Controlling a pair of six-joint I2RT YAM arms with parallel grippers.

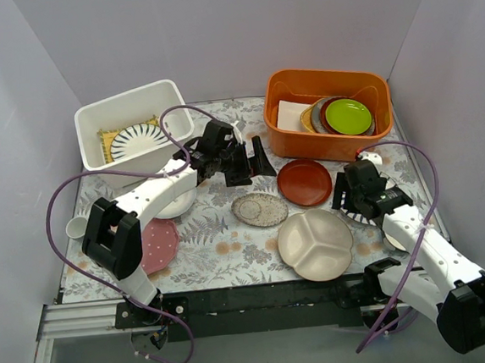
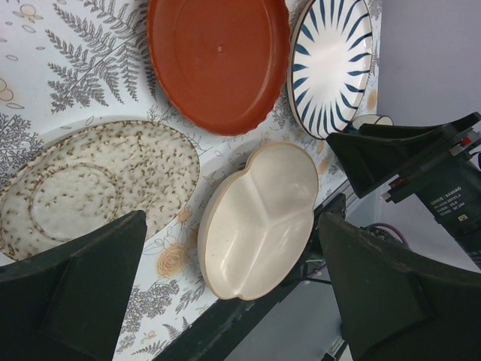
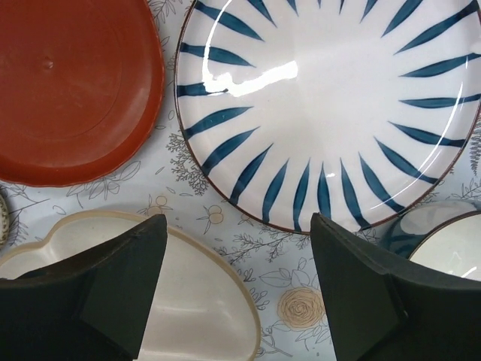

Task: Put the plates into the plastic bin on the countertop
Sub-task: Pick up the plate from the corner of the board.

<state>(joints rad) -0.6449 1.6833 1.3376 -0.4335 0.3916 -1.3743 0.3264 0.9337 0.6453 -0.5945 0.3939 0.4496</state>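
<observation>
The white plastic bin (image 1: pixel 125 100) stands at the back left and holds one striped plate (image 1: pixel 137 140) on a yellow mat. On the countertop (image 1: pixel 223 247) lie the red-brown plate (image 1: pixel 305 182), the speckled plate (image 1: pixel 259 209), the cream divided plate (image 1: pixel 315 244), the pink dotted plate (image 1: pixel 157 244) and a small white plate (image 1: pixel 177 206) partly under the left arm. My left gripper (image 1: pixel 252 162) is open and empty above the countertop, with the cream plate (image 2: pixel 259 218) seen between its jaws. My right gripper (image 1: pixel 352 196) is open and empty above the second striped plate (image 3: pixel 331 105).
The orange tub (image 1: pixel 323 85) at the back right holds the stacked green and dark-red plates (image 1: pixel 347 115). A small white cup (image 1: pixel 75 227) sits at the left edge. A small dark-rimmed bowl (image 3: pixel 451 252) lies beside the striped plate. Grey walls enclose three sides.
</observation>
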